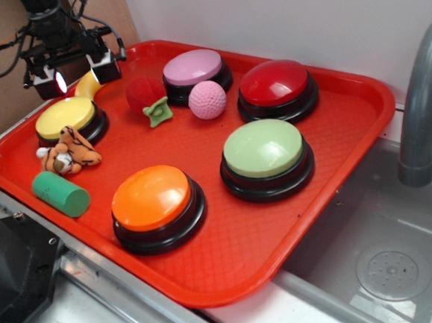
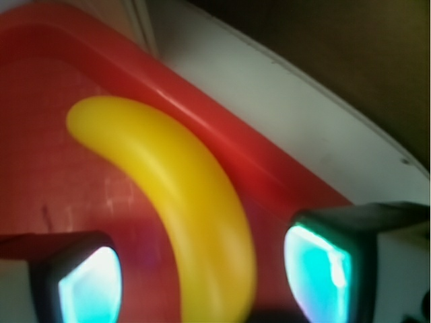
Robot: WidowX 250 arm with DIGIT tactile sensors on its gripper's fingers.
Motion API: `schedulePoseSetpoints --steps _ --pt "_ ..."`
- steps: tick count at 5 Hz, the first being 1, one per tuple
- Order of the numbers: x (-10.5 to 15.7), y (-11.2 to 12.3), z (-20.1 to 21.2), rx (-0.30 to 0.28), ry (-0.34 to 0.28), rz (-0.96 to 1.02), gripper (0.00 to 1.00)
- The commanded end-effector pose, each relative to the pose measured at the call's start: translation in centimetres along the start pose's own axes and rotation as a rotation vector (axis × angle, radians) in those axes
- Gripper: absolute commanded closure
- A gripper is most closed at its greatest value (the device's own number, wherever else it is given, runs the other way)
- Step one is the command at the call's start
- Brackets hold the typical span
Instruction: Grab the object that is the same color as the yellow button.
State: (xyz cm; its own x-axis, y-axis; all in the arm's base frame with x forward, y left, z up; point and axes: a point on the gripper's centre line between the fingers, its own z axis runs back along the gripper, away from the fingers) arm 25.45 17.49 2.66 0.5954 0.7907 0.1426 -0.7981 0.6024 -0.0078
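Small curved yellow smooth-plastic toy banana [image 1: 86, 84] sits at back-left corner of red plastic tray [image 1: 331, 197], just behind round yellow-capped push button on black base [image 1: 67, 117]. Black robot pincer [image 1: 74, 74] is over it w/ jaws apart, one pad each side of the banana [image 2: 182, 202]; wrist view shows gaps btwn pads [image 2: 87, 286] and banana, so not clamped. Orange striped plush tiger [image 1: 69, 152] lies just in front of yellow button, green cylinder block [image 1: 60, 193] nearer the tray's front edge.
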Motion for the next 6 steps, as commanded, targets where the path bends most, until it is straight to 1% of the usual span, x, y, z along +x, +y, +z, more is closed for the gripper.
schedulePoseSetpoints --steps 1,2,3,4,5,6 --pt "0.8 0.5 0.9 0.0 -0.053 0.052 1.0" --pt "0.8 0.3 0.9 0.001 -0.05 0.055 1.0" --pt "0.6 -0.1 0.9 0.021 -0.049 0.049 1.0" --pt "0.5 -0.7 1.1 0.022 -0.043 0.036 1.0" --pt "0.9 -1.0 3.0 0.031 -0.057 -0.008 1.0" --pt "1.0 -1.7 6.2 0.034 -0.091 -0.116 1.0"
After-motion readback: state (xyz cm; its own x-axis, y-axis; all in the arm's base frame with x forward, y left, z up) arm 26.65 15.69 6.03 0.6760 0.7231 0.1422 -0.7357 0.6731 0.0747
